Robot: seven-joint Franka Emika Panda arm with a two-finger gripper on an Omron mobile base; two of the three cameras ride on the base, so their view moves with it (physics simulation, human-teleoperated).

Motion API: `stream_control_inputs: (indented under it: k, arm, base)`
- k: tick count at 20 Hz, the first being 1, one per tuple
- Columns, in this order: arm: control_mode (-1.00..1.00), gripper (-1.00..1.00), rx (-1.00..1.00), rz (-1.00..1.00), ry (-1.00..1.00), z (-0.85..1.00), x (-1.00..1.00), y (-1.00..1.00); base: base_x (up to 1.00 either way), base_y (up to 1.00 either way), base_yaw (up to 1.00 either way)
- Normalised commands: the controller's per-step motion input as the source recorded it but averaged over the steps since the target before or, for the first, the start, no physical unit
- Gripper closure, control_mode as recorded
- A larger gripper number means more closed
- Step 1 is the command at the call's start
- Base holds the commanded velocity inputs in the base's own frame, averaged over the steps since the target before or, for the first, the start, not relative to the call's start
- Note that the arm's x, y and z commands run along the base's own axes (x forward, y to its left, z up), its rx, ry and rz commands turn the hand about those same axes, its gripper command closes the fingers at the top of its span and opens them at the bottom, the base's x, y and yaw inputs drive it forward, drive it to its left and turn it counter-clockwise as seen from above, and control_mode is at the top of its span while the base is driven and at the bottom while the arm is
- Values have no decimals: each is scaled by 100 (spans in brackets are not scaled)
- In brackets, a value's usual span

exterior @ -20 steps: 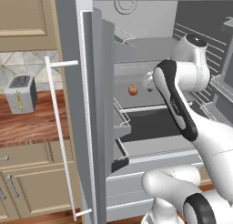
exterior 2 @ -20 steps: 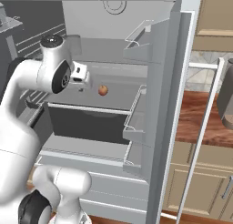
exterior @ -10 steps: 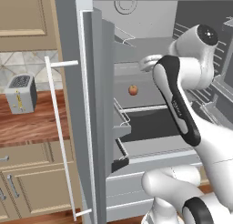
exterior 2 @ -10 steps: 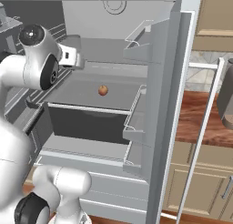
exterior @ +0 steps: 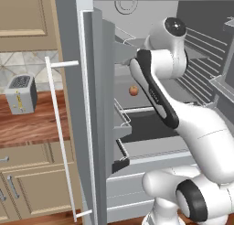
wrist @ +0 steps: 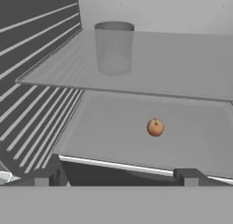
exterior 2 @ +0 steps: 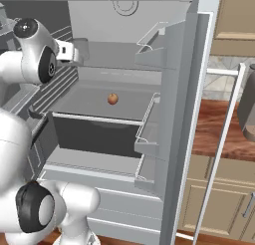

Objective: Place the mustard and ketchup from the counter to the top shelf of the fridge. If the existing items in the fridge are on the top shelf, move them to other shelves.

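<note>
Kitchen cabinets and a wood-grain desk [exterior: 32,128] flank the open fridge [exterior: 91,128] in the left base view, where one grey toaster [exterior: 20,93] stands on the desk left of the fridge and one small orange-red fruit [exterior: 133,90] sits on a lower shelf inside it; neither bottle is on the stretch of desk visible here. From the right base view, the gripper [exterior 2: 79,50] is up at the top shelf [exterior 2: 124,72] with its jaws spread wide and nothing between them, and the single fruit [exterior 2: 113,98] lies below that shelf. Looking along the hand view, one pale grey cup [wrist: 113,48] stands on the top shelf [wrist: 182,68], with the one fruit [wrist: 155,127] on the shelf beneath. I'd judge the fruit already dealt with, while mustard and ketchup are both still to be fetched and shelved.
</note>
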Motion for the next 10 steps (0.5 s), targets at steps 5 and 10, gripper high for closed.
stream_control_inputs:
  k: [5,10]
  arm:
    - [-100,-100,-2,0,1,0,59,6]
    - [-100,-100,0,0,0,0,66,0]
  base:
    - [0,0,0]
    - [0,0,0]
